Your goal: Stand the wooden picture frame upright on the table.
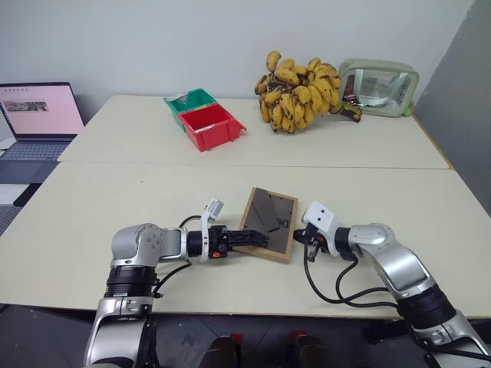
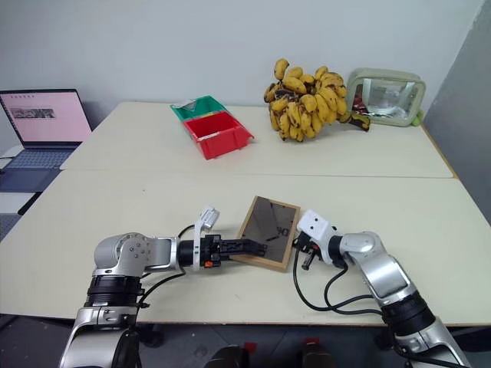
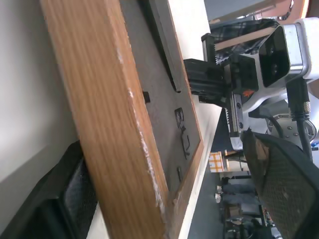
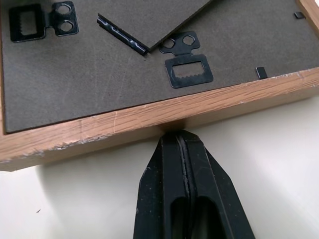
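The wooden picture frame (image 1: pixel 270 222) lies with its dark back up on the table (image 1: pixel 115 199), near the front edge and between my two grippers. Its fold-out stand (image 4: pixel 149 15) rests flat against the back. My left gripper (image 1: pixel 252 239) is open, and the frame's left wooden edge (image 3: pixel 114 124) sits between its fingers (image 3: pixel 289 189). My right gripper (image 4: pixel 180 140) is shut and holds nothing. Its tips press against the frame's right wooden edge (image 4: pixel 149 117). The picture side faces down and is hidden.
At the back stand a red bin (image 1: pixel 211 126) with a green bin (image 1: pixel 190 100) behind it, a bunch of bananas (image 1: pixel 299 92) and a clear pouch (image 1: pixel 380 88). A laptop (image 1: pixel 38 115) sits off the far left. Black cables (image 1: pixel 337 287) loop beside my right arm.
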Robot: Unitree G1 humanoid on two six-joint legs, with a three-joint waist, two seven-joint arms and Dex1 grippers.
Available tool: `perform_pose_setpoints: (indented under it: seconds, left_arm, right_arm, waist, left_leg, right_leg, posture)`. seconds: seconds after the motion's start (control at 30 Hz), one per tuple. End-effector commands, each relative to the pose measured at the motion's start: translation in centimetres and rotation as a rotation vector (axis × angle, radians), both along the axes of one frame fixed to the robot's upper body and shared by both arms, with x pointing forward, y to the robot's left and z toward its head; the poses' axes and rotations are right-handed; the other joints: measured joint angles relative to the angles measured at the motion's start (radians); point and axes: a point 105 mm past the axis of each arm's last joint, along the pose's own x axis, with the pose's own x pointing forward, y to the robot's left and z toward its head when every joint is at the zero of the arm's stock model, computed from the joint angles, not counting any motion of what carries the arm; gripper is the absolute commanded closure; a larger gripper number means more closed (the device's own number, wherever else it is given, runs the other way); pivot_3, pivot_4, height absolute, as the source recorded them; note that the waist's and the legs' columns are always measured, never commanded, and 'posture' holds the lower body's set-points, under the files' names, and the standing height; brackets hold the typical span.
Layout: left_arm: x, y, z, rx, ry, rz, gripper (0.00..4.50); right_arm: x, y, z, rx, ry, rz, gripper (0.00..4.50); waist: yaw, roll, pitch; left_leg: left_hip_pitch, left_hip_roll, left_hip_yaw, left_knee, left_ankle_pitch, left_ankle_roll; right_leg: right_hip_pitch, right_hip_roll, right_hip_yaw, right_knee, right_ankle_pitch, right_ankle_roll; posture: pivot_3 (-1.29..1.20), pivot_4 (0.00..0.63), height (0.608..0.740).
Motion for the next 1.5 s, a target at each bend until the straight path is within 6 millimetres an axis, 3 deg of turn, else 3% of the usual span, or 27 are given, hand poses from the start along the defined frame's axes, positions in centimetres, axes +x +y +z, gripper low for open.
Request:
perform_pose_setpoints:
  seconds: [0.03, 0.3, 0.53, 0.67, 0.73, 0.83, 0.97, 1.13, 1.23, 1.33, 1.5]
  left_arm:
    - [-0.1, -0.3, -1.6, 0.028, 0.060, 0.015, 0.45]
    - [0.5, -0.2, -1.6, -0.001, 0.062, 0.039, 2.33]
    - [1.3, -1.0, 0.2, -0.076, -0.001, 0.061, 3.14]
    - [2.4, -1.1, 2.8, -0.131, -0.100, 0.128, 3.21]
    - [2.6, -1.0, 4.6, -0.161, -0.155, 0.136, 3.22]
    - [2.5, -0.7, 7.8, -0.228, -0.253, 0.126, 3.22]
    - [2.4, 0.0, 10.5, -0.248, -0.384, 0.126, 3.22]
    - [2.6, 0.4, 12.6, -0.251, -0.496, 0.148, 3.22]
    - [2.6, 0.5, 13.5, -0.234, -0.552, 0.158, 3.22]
    - [2.3, 0.1, 14.6, -0.230, -0.603, 0.151, 3.22]
    - [2.4, 0.1, 14.7, -0.222, -0.601, 0.176, 3.22]
  right_arm:
    - [0.4, -0.2, -0.1, -0.021, -0.017, -0.002, 4.50]
    - [0.4, -0.3, -0.3, -0.019, -0.015, -0.009, 4.50]
    - [0.7, -0.8, 0.3, 0.000, -0.026, -0.036, 4.50]
    - [1.4, -3.5, 2.8, 0.044, -0.020, -0.081, 4.50]
    - [1.3, -5.2, 4.8, 0.081, 0.021, -0.081, 4.16]
    - [1.1, -5.9, 9.0, 0.231, 0.100, -0.056, 3.55]
    - [1.3, -3.8, 15.7, 0.487, 0.157, 0.052, 2.60]
    - [3.0, -1.0, 19.5, 0.580, 0.119, 0.121, 1.48]
    - [3.8, 0.9, 20.2, 0.567, 0.090, 0.169, 0.73]
    - [5.0, 4.0, 20.3, 0.539, 0.030, 0.205, 0.01]
    - [4.2, 6.9, 20.3, 0.525, 0.001, 0.314, 0.01]
  waist:
    - [-0.001, 0.000, -0.001]
    - [-0.002, 0.000, -0.001]
    - [-0.002, 0.000, -0.001]
    - [0.003, -0.001, 0.000]
    - [0.002, -0.002, 0.002]
    - [-0.004, -0.003, 0.004]
    - [-0.024, -0.002, 0.005]
    - [-0.025, -0.003, 0.005]
    - [-0.024, -0.003, 0.005]
    - [-0.026, -0.003, 0.005]
    - [-0.025, -0.003, 0.005]
  left_leg:
    - [0.000, 0.000, 0.000, 0.000, 0.000, 0.000]
    - [0.000, 0.000, -0.001, 0.000, 0.000, 0.000]
    - [-0.001, 0.000, -0.004, 0.000, 0.000, 0.000]
    - [-0.003, -0.001, -0.006, 0.000, 0.000, 0.000]
    - [-0.006, -0.002, -0.007, 0.000, 0.000, 0.001]
    - [-0.007, -0.003, -0.007, 0.000, 0.000, 0.001]
    - [-0.007, 0.001, -0.006, -0.002, 0.000, 0.001]
    - [-0.008, 0.001, -0.004, -0.004, 0.000, 0.000]
    - [-0.011, -0.001, -0.004, -0.003, 0.000, 0.001]
    - [-0.016, -0.001, -0.005, -0.002, 0.000, 0.000]
    - [-0.021, 0.000, -0.006, -0.002, 0.001, 0.000]
  right_leg:
    - [0.000, 0.000, 0.000, 0.000, 0.000, 0.000]
    - [0.000, 0.000, 0.000, -0.001, 0.000, 0.000]
    - [0.000, 0.000, 0.000, -0.001, 0.000, 0.000]
    - [-0.001, -0.001, -0.002, -0.001, 0.000, 0.000]
    - [-0.004, -0.003, -0.002, -0.002, 0.001, 0.001]
    - [-0.005, -0.003, -0.002, -0.002, 0.001, 0.001]
    - [-0.007, -0.003, -0.001, -0.001, 0.001, 0.001]
    - [-0.007, -0.003, -0.003, -0.002, 0.000, -0.001]
    - [-0.011, -0.003, -0.002, -0.002, 0.000, -0.001]
    - [-0.016, -0.004, -0.001, -0.001, 0.000, -0.001]
    - [-0.021, -0.004, -0.003, -0.001, 0.001, -0.001]
  posture:
    - [0.00, 0.150, 0.740]
    - [0.00, 0.150, 0.740]
    - [0.00, 0.150, 0.740]
    - [0.00, 0.150, 0.740]
    - [0.00, 0.150, 0.740]
    - [0.00, 0.150, 0.740]
    - [0.00, 0.150, 0.740]
    - [0.00, 0.150, 0.740]
    - [0.00, 0.150, 0.740]
    - [0.00, 0.150, 0.740]
    - [0.00, 0.150, 0.740]
